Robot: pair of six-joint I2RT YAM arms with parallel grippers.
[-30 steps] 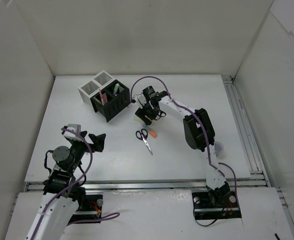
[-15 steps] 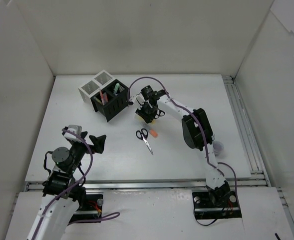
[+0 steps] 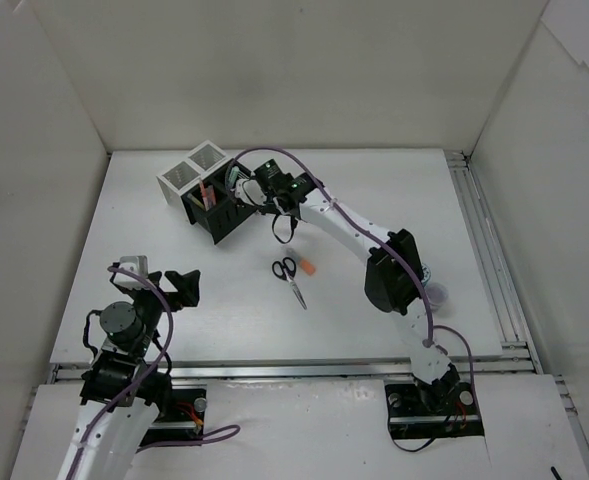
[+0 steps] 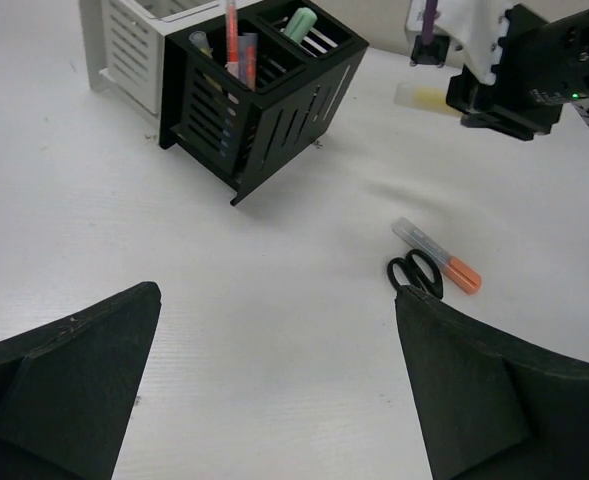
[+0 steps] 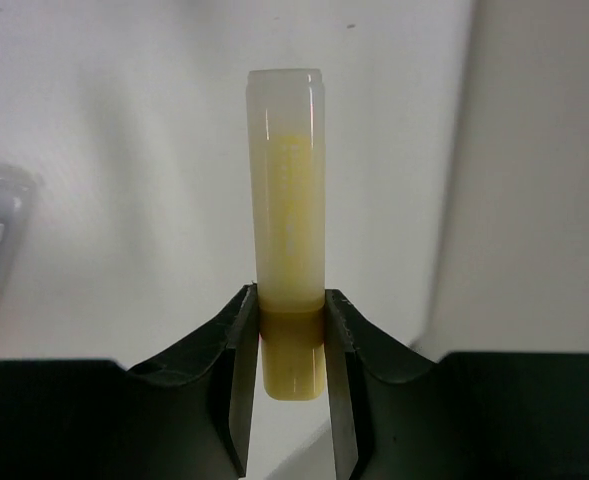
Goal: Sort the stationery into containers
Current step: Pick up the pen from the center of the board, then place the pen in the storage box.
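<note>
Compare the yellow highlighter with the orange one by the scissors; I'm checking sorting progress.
The yellow highlighter is clamped in the right gripper, above the table; the orange highlighter lies loose on the table beside the scissors. One body is yellow, the other orange. Neither is in the cups.

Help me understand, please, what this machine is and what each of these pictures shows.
These are two robot arms bolted at the near edge of a white table. One picture looks down from above. The other two come from a camera on each wrist, so you see that arm's own fingers. The right fingers are shut on a yellow highlighter, held off the table near the mesh cups, two white and two black, which hold some pens. The left fingers stand open and empty. On the table lie black scissors with an orange marker right next to them.
</note>
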